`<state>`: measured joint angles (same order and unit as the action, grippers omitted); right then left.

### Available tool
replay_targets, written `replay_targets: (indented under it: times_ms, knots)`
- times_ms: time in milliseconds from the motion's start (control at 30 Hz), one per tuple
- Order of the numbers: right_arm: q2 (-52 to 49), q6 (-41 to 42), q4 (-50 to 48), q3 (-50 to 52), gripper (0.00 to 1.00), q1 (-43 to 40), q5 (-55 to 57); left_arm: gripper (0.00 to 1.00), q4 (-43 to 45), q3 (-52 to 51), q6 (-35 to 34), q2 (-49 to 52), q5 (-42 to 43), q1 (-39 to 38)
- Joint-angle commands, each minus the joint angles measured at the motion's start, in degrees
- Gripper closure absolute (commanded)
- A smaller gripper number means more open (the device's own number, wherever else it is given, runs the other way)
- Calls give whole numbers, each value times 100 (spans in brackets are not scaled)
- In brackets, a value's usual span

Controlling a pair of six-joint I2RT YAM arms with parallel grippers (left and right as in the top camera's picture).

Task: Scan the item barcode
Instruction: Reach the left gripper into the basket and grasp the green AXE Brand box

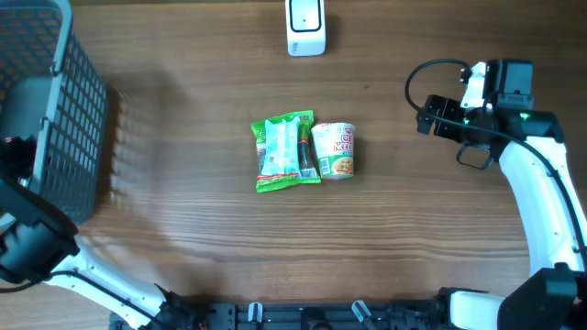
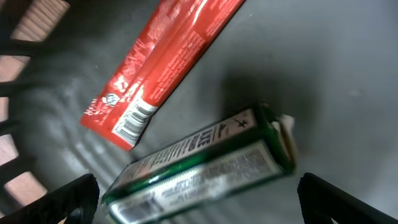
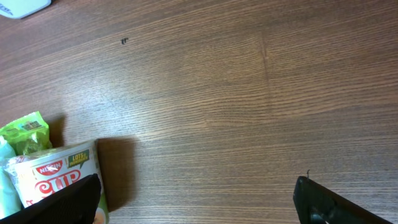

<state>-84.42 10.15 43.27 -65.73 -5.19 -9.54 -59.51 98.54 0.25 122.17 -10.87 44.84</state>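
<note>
**Overhead.** Scanner (image 1: pixel 305 27) sat at the 12 o'clock edge of the tabletop (image 1: pixel 413 247). Green packet (image 1: pixel 287 151) and cup noodle (image 1: pixel 334 150) lay side by side at centre, touching, well apart from the scanner. Basket (image 1: pixel 64 110) stood at 9 o'clock, with the left arm (image 1: pixel 37 243) reaching toward it from 7 o'clock. Right tool (image 1: pixel 431 117) hung at 3 o'clock, spread and empty.

**Left wrist.** Left tool (image 2: pixel 199 211) was spread wide inside the basket, pinching nothing. Red packet (image 2: pixel 155 68) lay toward 11 o'clock (barcode face up at its lower end). Green box (image 2: pixel 205 168) lay close under the tool.

**Right wrist.** Fingers were spread over bare wood, with the cup at 8 o'clock.

**Progress, as judged.** Nothing was lifted and nothing was at the scanner. Grasping, carrying and presenting a barcode all appeared left to do. Which item was meant, I could not tell.
</note>
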Motion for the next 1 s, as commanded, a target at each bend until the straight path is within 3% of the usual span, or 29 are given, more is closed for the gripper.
replay_targets:
  times_ms: [0, 67, 133, 200, 267, 467, 600, 667, 767, 800, 900, 967]
  knots:
    - [-11, -103, -15, -52, 0, -13, 76, 0, -2, -20, 109, 321, -50, 28]
    - [-11, -101, -15, -55, 0, -13, 76, 4, 0, -20, 103, 348, -50, 33]
    - [-11, -103, -15, -55, 0, -13, 76, 23, 9, -20, 98, 345, -46, 33]
    - [-11, -101, -15, -55, 0, -13, 74, 32, -7, -17, 81, 341, 72, 28]
    - [-11, -103, -15, -55, 0, -13, 76, 34, -26, -17, 81, 341, 361, 28]
    - [-11, -103, -15, -55, 0, -13, 76, 20, 26, 11, 83, 245, 507, 28]
    - [-11, -105, -15, -52, 0, -13, 76, 40, 42, 249, 83, 153, 507, 28]
    - [-11, -103, -15, -55, 0, -13, 76, 65, 46, 361, 83, 101, 507, 28]
    - [-11, -103, -15, -55, 0, -13, 76, 68, 118, 387, 83, 42, 507, 28]
    - [-11, -103, -15, -55, 0, -13, 76, 80, 175, 387, 81, -17, 509, 28]
    - [-11, -103, -15, -52, 0, -13, 76, 81, 195, 391, 81, -107, 511, 28]
    - [-11, -103, -15, -55, 0, -13, 76, 87, 219, 391, 79, -221, 535, 28]
